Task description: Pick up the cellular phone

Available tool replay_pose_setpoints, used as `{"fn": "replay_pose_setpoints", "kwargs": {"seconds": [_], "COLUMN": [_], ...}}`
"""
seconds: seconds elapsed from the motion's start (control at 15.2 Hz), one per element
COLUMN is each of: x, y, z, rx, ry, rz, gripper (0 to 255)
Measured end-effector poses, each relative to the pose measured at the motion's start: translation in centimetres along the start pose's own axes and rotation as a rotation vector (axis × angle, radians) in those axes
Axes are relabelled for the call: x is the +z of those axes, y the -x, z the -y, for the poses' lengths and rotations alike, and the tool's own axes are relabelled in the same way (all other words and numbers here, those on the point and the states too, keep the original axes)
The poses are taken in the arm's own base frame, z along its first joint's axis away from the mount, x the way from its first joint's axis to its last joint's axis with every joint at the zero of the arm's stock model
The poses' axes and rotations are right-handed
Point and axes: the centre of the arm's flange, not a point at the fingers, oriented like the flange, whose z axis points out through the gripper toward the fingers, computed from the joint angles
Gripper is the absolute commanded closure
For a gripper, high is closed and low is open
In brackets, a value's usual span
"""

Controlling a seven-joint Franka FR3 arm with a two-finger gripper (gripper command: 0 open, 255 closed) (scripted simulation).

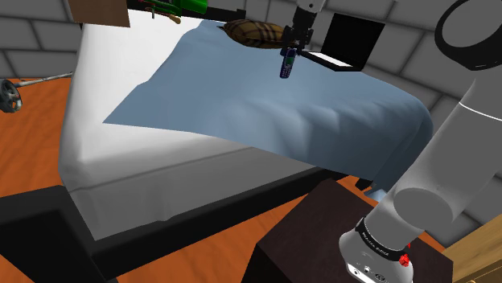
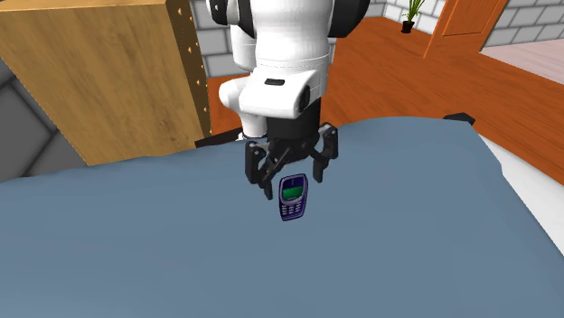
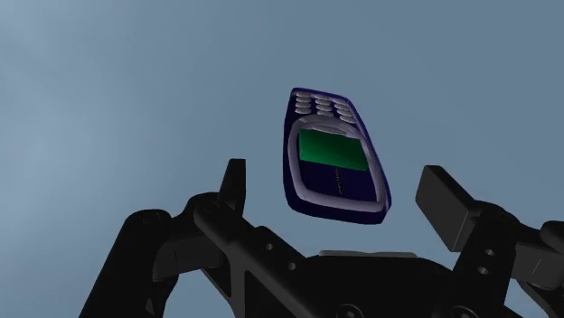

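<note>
Dark-blue cellular phone (image 3: 336,154) between the spread-apart fingers (image 3: 449,203), clear of both, above the blue sheet (image 3: 136,90).

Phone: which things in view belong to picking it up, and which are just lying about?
Belongs to the job:
dark blue phone
tool, open, fingers either side of the phone
blue sheet under them

Lying about:
brown checked pillow
wooden cabinet
potted plant
</note>
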Motion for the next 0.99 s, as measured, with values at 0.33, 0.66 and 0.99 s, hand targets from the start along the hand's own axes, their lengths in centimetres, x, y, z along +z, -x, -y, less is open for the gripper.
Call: {"fn": "replay_pose_setpoints", "kwargs": {"seconds": [0.33,0.66,0.99], "x": [0.9,0.9,-0.2], "y": [0.2,0.2,0.1], "z": [0.0,0.1,0.0], "rx": [-0.001,-0.002,0.000], "ry": [0.000,-0.001,0.000], "rz": [-0.001,-0.003,-0.001], "gripper": [255,255,255]}}
